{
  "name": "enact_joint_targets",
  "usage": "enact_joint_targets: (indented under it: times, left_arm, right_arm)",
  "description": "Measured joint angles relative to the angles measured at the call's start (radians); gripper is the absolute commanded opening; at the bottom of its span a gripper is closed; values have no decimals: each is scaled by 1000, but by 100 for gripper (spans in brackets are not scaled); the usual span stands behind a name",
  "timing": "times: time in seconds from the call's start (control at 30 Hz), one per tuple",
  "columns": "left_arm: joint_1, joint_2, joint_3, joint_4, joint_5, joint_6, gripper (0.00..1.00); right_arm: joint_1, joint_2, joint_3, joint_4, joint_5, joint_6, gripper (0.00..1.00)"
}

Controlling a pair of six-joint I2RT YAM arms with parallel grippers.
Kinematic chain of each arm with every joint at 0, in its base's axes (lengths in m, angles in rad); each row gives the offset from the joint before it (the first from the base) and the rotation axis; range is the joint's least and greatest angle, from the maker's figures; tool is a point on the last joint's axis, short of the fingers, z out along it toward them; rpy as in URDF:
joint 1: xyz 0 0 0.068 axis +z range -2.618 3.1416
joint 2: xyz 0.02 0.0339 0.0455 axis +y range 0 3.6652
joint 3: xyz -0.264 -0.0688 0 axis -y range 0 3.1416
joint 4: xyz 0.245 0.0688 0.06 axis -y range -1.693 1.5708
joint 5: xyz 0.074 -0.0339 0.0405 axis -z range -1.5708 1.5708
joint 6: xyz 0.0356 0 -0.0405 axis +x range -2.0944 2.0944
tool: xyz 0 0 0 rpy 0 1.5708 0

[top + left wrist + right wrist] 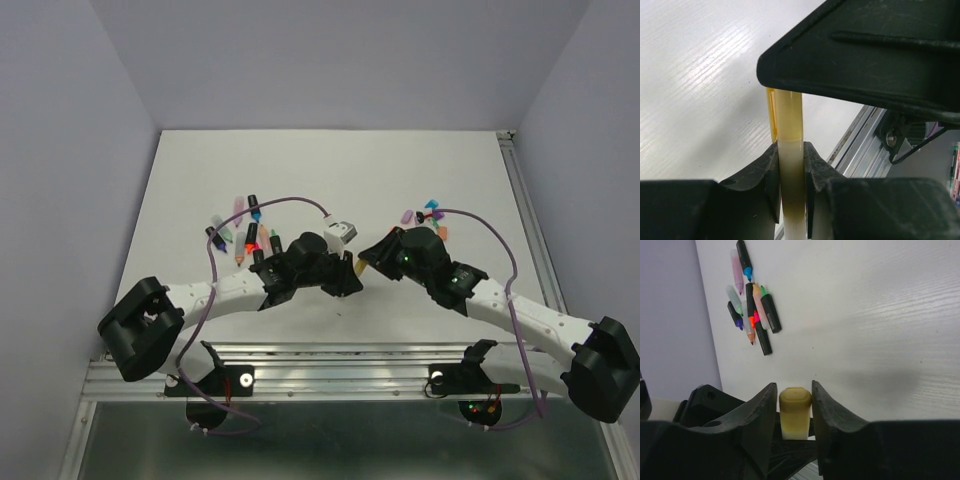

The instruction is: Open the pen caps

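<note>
White table (300, 170) stretches behind both arms while, near its front centre, the left gripper (790, 155) clenches a pale pen (789, 115) and the right gripper (794, 390) is open around its yellow cap (795, 399), so uncapping seems underway, needing a straight pull apart.

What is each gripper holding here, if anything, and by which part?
Only the left grips the yellow pen: the left gripper is shut on its pale barrel, the right gripper is open around its yellow cap.
</note>
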Motion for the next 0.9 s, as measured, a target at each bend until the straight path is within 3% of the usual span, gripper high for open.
enact_joint_targets:
  times: [0.13,0.43,0.7,0.9]
  left_arm:
    - [-5,0,0,10,-20,-21,0]
    - [-18,0,0,8,-46,-50,0]
    - [-25,-1,8,3,-68,-66,0]
    - [-27,-30,9,-26,-89,-103,0]
  right_arm:
    - [6,1,-1,37,8,-5,49]
    - [43,58,-1,71,31,-16,47]
    - [74,69,0,66,98,-17,2]
    - [96,73,12,61,164,-18,1]
